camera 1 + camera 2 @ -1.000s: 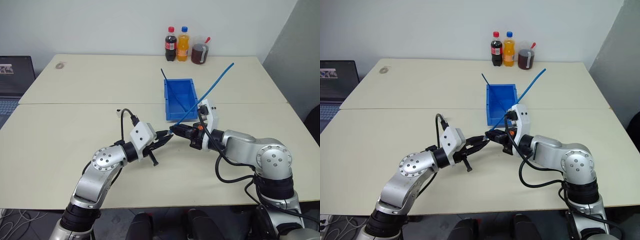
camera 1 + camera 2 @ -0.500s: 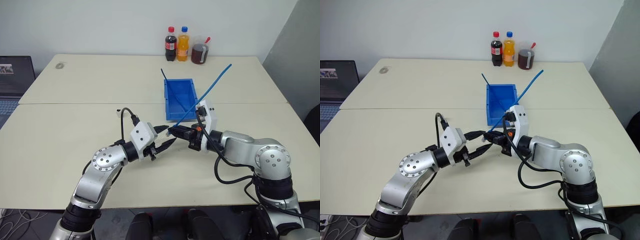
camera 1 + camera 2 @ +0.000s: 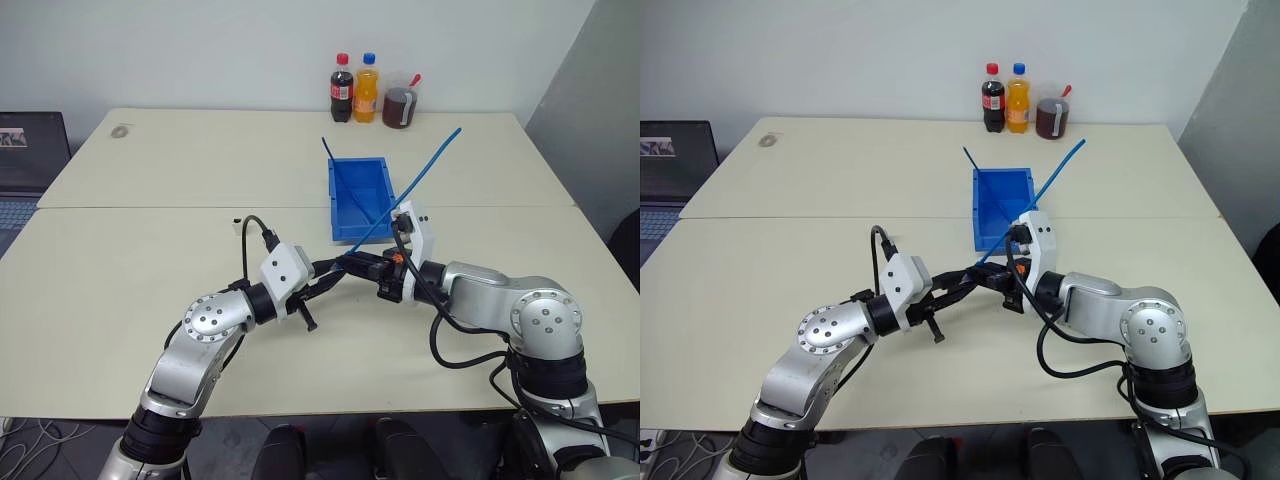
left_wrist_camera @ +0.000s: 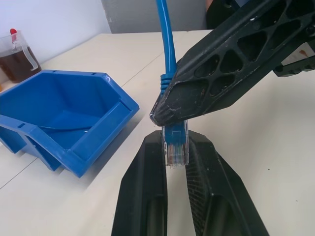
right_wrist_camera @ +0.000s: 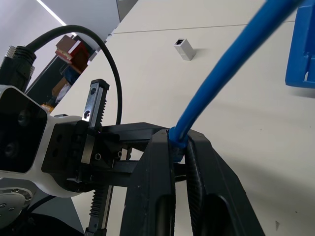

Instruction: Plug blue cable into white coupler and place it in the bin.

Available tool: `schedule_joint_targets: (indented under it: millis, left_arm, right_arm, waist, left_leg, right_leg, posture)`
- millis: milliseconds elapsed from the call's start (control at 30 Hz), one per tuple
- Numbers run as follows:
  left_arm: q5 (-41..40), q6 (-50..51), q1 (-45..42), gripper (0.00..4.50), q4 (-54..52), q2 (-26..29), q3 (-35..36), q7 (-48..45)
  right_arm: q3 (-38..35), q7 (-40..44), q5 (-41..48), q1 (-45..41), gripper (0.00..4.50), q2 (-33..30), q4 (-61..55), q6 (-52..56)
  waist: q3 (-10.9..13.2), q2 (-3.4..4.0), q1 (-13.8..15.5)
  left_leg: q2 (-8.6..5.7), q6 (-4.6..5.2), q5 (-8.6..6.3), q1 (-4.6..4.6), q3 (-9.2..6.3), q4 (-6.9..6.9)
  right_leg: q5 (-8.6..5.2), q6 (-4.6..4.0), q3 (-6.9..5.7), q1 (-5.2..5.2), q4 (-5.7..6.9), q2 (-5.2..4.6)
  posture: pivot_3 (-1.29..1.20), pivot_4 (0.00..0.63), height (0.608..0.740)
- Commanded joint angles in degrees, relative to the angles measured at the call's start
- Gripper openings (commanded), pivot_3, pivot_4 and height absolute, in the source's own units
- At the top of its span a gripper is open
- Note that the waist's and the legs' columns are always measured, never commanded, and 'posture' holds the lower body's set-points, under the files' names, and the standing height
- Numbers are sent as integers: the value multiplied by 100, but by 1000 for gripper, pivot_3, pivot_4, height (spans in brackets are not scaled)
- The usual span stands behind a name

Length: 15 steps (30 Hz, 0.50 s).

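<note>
We judge the thin, stiff light-blue cable (image 3: 420, 175) to be light and springy, since it stands up unsupported over the rectangular bright blue plastic bin (image 3: 360, 200) from where the right gripper (image 4: 170, 110) pinches it just behind its clear plug (image 4: 175, 145), so the hold belongs at that plug end. The left gripper (image 4: 175, 147) is pressed together about the plug tip, apparently touching its sides, and we would not squeeze its thin latch. The tiny white boxy coupler (image 5: 184, 49) lies on the cream desk (image 3: 150, 250) well apart from both grippers and should lift easily by its flat sides.
</note>
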Motion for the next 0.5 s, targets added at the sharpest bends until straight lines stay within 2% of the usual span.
schedule_joint_targets:
  millis: [33, 200, 267, 400, 467, 500]
  left_arm:
    - [-84, -37, 4, 241, -289, 9, -62, -69]
    - [-94, 82, 15, 241, -313, 31, -67, -59]
    - [-105, 103, 21, 241, -331, 38, -65, -67]
    - [-122, 121, 10, 241, -340, 20, -39, -57]
    - [-434, 455, -26, 241, -422, -89, 56, -13]
    - [-746, 783, -66, 241, -496, -158, 144, 2]
  right_arm:
    - [-75, 26, 63, -80, 182, -24, -196, -54]
    - [-56, 40, 59, -71, 182, -9, -201, -56]
    - [-72, 82, 161, -35, 752, 9, -205, -60]
    - [-142, 45, 324, 25, 1592, 34, -170, -99]
    - [-364, 65, 563, 130, 2160, -33, -151, -201]
    - [-541, 140, 781, 222, 2294, -98, -151, -278]
  waist:
    - [0, 0, 0]
    - [0, 0, 0]
    - [0, 0, 0]
    - [0, 0, -1]
    - [0, 0, 0]
    - [0, 0, 0]
  left_leg:
    - [0, 0, 0, 0, 0, 0]
    - [0, 0, 0, 0, 0, 0]
    - [0, 0, 0, 0, 0, 0]
    - [0, 0, 0, 0, 0, 0]
    - [0, 0, 0, 0, -1, 0]
    - [0, 0, 0, 0, -1, 0]
  right_leg:
    - [0, 0, 0, 0, 0, 0]
    - [0, 0, 0, 0, 0, 0]
    - [0, 0, 0, 0, 0, 0]
    - [0, 0, 0, 0, 0, 0]
    - [0, 0, -1, 0, 0, 0]
    - [0, 0, 0, 0, 0, 0]
  posture:
    - [0, 150, 740]
    - [0, 150, 740]
    - [0, 150, 740]
    - [0, 150, 740]
    - [0, 150, 740]
    - [0, 150, 740]
